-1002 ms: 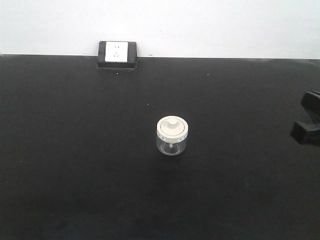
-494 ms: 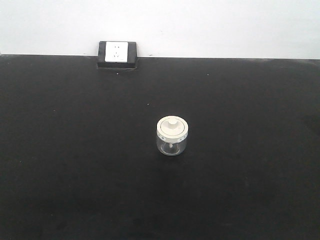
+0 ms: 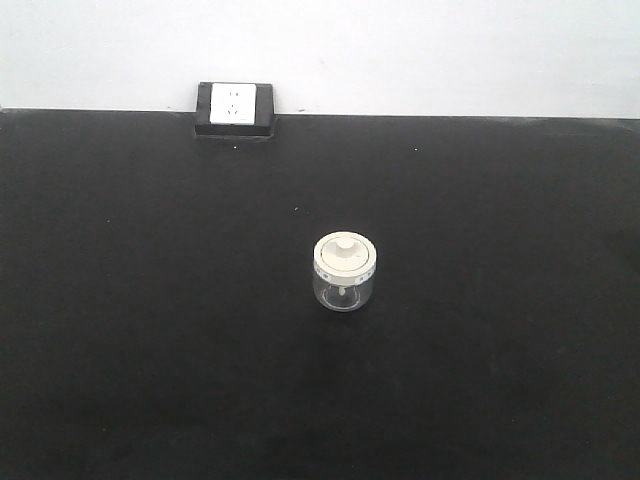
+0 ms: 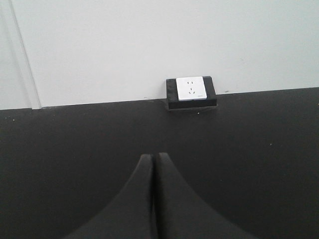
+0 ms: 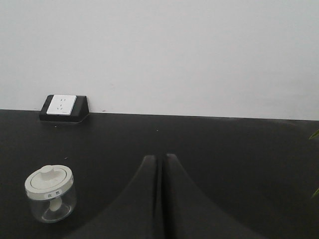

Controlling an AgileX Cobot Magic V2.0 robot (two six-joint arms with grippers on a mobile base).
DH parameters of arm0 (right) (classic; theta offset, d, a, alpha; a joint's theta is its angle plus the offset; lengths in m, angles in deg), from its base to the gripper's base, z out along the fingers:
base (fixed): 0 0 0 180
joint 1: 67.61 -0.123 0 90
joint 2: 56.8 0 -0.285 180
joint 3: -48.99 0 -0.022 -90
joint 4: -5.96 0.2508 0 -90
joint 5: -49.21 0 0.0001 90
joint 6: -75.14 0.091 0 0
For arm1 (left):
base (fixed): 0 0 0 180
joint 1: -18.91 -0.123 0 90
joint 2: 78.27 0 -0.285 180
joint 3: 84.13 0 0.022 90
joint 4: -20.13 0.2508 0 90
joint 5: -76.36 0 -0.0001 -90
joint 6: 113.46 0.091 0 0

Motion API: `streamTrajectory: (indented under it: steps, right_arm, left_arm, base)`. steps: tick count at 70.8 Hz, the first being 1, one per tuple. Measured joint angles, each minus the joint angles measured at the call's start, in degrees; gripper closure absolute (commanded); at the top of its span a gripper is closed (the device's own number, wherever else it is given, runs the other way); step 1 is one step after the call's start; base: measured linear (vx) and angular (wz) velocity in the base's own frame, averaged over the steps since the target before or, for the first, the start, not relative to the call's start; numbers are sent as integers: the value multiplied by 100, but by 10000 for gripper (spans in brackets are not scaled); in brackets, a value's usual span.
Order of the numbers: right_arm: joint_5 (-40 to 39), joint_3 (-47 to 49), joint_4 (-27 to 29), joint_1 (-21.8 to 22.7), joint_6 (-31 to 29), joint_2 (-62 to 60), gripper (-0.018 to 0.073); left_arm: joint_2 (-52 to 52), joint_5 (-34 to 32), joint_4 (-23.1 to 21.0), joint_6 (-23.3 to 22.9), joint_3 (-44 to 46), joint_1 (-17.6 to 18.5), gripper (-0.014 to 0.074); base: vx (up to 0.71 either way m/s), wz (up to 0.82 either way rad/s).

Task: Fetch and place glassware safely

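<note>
The glassware, a small squat clear jar point(image 3: 344, 273) with a cream-white knobbed lid, stands upright near the middle of the black table point(image 3: 150, 330). In the right wrist view the jar point(image 5: 50, 194) sits at the lower left, well to the left of my right gripper point(image 5: 160, 157), whose black fingers are shut with nothing between them. My left gripper point(image 4: 153, 156) is shut too and empty; the jar is out of its view. Neither gripper appears in the front view.
A white wall socket in a black housing point(image 3: 235, 109) sits at the table's back edge against the white wall, also seen as the socket point(image 4: 191, 91) and the socket point(image 5: 63, 107). A bit of green leaf point(image 5: 315, 134) shows at the right edge.
A black gripper part at the front view's right edge one second ago has withdrawn out of view. The jar has not moved.
</note>
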Motion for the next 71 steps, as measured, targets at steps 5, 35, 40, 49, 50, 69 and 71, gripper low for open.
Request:
streamTrajectory:
  steps: [5, 35, 40, 49, 50, 69, 71]
  right_arm:
    - [-6, -171, 12, 0, 2, -268, 563]
    - [-11, -683, 25, 0, 7, -810, 563]
    - [-11, -683, 25, 0, 7, -810, 563]
    - [-11, -683, 25, 0, 7, -810, 563]
    - [-11, -683, 25, 0, 7, -810, 563]
    - [-11, -683, 25, 0, 7, -810, 563]
    - [-11, -683, 25, 0, 7, -810, 563]
  left_arm:
    - [0, 0, 0, 0, 0, 0, 603]
    - [0, 0, 0, 0, 0, 0, 603]
    - [0, 0, 0, 0, 0, 0, 603]
    - [0, 0, 0, 0, 0, 0, 603]
    - [0, 0, 0, 0, 0, 0, 603]
    - [0, 0, 0, 0, 0, 0, 603]
    - [0, 0, 0, 0, 0, 0, 603]
  base:
    - [0, 0]
    - [0, 0]
    - [0, 0]
    - [0, 0]
    - [0, 0]
    - [0, 0]
    - [0, 0]
